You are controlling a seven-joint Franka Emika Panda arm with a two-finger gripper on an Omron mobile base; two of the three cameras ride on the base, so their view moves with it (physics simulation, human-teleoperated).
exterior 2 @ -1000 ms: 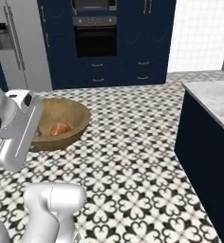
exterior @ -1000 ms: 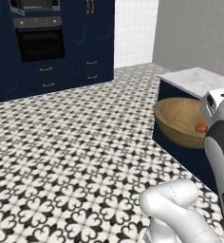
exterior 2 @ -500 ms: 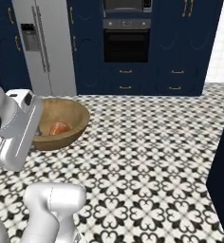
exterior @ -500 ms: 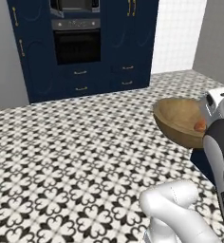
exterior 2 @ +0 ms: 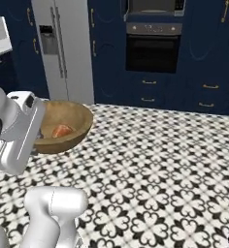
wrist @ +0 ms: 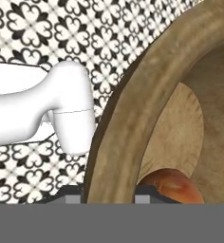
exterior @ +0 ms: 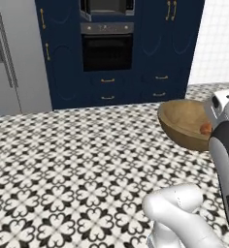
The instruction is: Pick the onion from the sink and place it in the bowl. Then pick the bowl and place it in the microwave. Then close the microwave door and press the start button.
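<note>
The bowl [exterior: 187,123] is carried clear of the patterned floor [exterior: 63,164], held up in front of the robot at about the height of the oven's lower drawers. It is kept roughly level, presumably so that the onion [exterior 2: 62,131] is not tipped out.

The onion lies inside the bowl, low against the wall nearest the gripper [wrist: 109,192]; in the hand view it [wrist: 173,187] sits just beside the rim where the grip is made.

The gripper is clamped on the bowl's rim: in the hand view the thick wooden wall [wrist: 128,123] runs down between the two dark finger tips, one outside, one inside. A rim pinch is judged to be used because the bowl is far too wide to be spanned otherwise.

The oven [exterior: 106,51] stands straight ahead in the navy cabinetry. The microwave [exterior: 106,7] is seen directly above the oven, at the top edge of the picture; its door cannot be made out. A tall grey fridge [exterior 2: 63,48] stands to the left of the oven.

Stage judged: onion loaded, bowl in transit toward the microwave above the oven; insertion, door closing and start press not yet done. A lift to microwave height will be needed, with the bowl kept level.
</note>
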